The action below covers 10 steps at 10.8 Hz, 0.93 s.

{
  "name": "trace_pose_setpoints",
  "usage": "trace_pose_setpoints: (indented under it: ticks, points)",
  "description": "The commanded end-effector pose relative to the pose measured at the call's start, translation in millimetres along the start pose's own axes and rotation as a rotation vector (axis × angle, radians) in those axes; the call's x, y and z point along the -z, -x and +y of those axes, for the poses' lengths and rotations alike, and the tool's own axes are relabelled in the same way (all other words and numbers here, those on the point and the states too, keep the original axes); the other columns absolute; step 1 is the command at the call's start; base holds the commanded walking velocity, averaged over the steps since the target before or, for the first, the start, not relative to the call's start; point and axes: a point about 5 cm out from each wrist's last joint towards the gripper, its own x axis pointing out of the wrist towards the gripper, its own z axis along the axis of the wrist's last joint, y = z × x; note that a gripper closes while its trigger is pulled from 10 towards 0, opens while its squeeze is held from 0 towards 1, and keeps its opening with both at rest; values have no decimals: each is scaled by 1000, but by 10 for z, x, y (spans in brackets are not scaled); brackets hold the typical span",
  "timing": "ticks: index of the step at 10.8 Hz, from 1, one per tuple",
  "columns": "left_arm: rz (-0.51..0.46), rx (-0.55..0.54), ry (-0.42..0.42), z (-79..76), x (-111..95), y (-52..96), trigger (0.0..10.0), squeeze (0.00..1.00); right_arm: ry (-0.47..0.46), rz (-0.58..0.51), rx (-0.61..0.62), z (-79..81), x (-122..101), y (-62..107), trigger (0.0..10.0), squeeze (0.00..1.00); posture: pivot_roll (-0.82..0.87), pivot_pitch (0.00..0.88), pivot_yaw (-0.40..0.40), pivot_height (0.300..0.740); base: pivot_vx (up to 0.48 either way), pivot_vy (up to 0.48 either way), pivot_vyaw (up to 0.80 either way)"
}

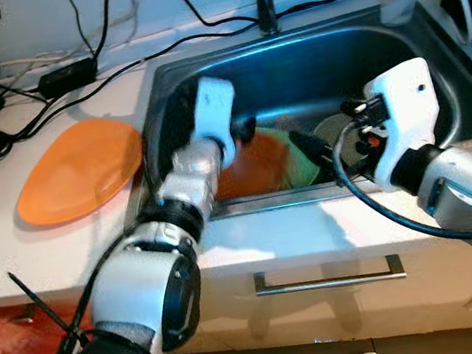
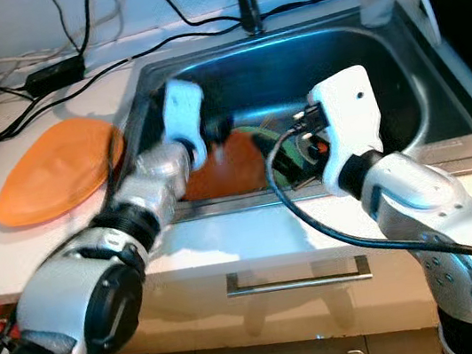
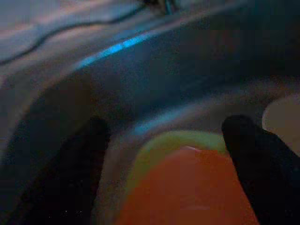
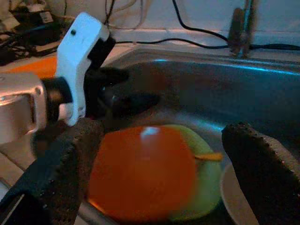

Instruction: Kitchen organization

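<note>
You are reaching both arms into the sink (image 1: 434, 65); left gripper (image 4: 123, 89) and right gripper (image 1: 314, 148), both spread and empty, are flanking the orange plate (image 4: 140, 171) stacked on a green one (image 4: 206, 185).

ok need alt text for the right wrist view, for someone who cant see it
An orange plate lies on a green plate in a steel sink, framed by the right gripper's open black fingers. The left gripper reaches in from the counter side.
</note>
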Motion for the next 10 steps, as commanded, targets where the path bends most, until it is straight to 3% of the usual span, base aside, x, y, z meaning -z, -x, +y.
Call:
trace_pose_setpoints:
  ticks: [1,6,9,10]
  points:
    - [-20,-34,-2,111,-61,7,10000,1000,2,-12,-24,41,-17,-31,10000,0,-208,69,181,740,0,0,0]
    - [-75,-133,-42,458,-93,94,10000,1000,-5,-20,-53,47,-4,-101,10000,0,-175,63,166,740,0,0,0]
    - [-85,-168,-165,572,-104,150,10000,1000,-9,-22,-66,63,10,-133,10000,0,-127,59,152,740,0,0,0]
    - [-94,-197,-218,673,-115,195,10000,1000,-13,-25,-75,70,17,-149,10000,0,-110,59,149,740,0,0,0]
